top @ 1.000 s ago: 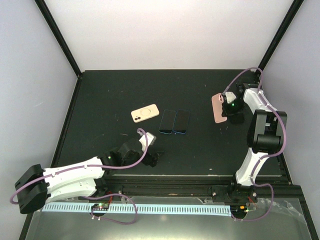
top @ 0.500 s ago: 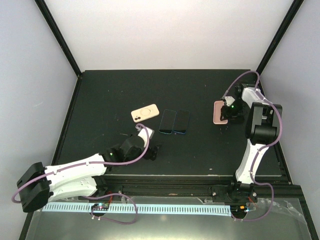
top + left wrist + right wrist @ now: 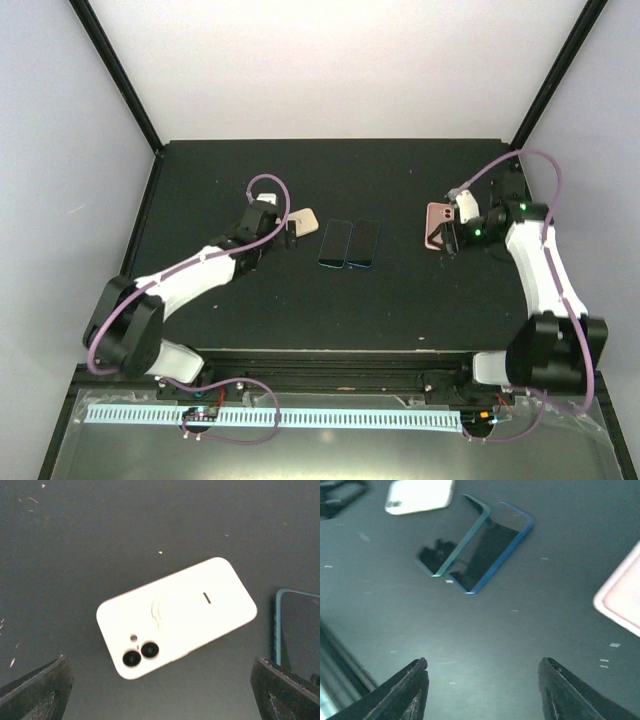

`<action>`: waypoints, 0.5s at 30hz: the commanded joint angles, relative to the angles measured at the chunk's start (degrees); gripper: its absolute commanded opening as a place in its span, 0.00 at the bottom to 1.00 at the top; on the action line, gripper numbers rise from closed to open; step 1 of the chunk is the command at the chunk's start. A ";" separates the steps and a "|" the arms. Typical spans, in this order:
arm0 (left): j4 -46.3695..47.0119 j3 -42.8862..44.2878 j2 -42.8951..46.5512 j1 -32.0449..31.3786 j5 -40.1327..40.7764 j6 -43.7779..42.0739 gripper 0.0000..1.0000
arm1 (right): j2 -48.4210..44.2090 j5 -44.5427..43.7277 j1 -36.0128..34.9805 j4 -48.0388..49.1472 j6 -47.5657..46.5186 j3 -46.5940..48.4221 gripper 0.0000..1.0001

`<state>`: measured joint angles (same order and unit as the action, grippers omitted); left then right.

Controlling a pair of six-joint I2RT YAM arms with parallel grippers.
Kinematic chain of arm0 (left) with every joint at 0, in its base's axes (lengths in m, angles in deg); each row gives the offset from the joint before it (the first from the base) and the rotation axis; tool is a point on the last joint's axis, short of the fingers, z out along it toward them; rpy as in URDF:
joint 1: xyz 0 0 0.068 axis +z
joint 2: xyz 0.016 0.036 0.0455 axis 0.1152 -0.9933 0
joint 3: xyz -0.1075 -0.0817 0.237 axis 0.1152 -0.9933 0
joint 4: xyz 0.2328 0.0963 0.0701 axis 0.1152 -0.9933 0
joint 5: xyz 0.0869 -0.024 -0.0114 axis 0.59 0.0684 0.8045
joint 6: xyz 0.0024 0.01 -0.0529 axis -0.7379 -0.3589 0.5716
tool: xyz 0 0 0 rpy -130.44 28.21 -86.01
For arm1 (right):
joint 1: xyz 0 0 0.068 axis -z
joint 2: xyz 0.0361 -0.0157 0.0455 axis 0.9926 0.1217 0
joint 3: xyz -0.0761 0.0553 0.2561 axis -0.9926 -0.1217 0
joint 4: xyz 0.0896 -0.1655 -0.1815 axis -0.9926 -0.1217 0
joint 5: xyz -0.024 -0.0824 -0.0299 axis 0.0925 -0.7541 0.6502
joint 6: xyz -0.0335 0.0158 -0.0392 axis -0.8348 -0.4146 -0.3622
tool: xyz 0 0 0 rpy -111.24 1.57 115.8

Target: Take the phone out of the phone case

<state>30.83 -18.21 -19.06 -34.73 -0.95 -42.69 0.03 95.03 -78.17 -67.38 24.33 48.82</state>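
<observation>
A cream phone case [image 3: 175,615] with a phone in it lies back up on the black table, its two camera lenses showing. My left gripper [image 3: 160,680] hovers open over it, one finger [image 3: 37,690] at each side, touching nothing. From above, the left gripper [image 3: 291,236] covers the left end of the cream case [image 3: 306,219]. A pink case [image 3: 437,224] lies flat at the right. My right gripper [image 3: 448,238] stands open just beside it with nothing between its fingers [image 3: 412,690]. Only a corner of the pink case [image 3: 622,600] shows in the right wrist view.
A teal phone [image 3: 334,243] and a blue phone [image 3: 363,244] lie side by side, screens up, between the two cases. The teal phone's edge [image 3: 295,630] is close to the left gripper's right finger. The table's back wall and corner posts stand behind.
The left arm swung from the front edge up to the cream case. The right gripper opened and let go of the pink case, which now lies flat on the table.
</observation>
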 commanded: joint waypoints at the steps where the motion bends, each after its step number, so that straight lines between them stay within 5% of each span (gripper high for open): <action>1: -4.57 11.70 -11.38 4.36 -7.87 -2.07 0.99 | -11.02 16.86 -0.59 5.36 -5.15 -7.98 0.65; 5: -9.22 18.98 -20.45 5.62 -8.02 -5.18 0.99 | -17.92 29.74 -0.55 1.96 -14.66 -12.54 0.94; 15: -11.62 29.99 -32.72 8.60 -15.60 -7.28 0.99 | -19.15 30.80 -0.80 0.12 -17.28 -12.74 0.96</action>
<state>22.53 5.37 -48.46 -26.97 -11.57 -47.43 -19.60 123.09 -78.80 -66.81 9.75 36.38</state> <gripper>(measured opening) 0.990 0.963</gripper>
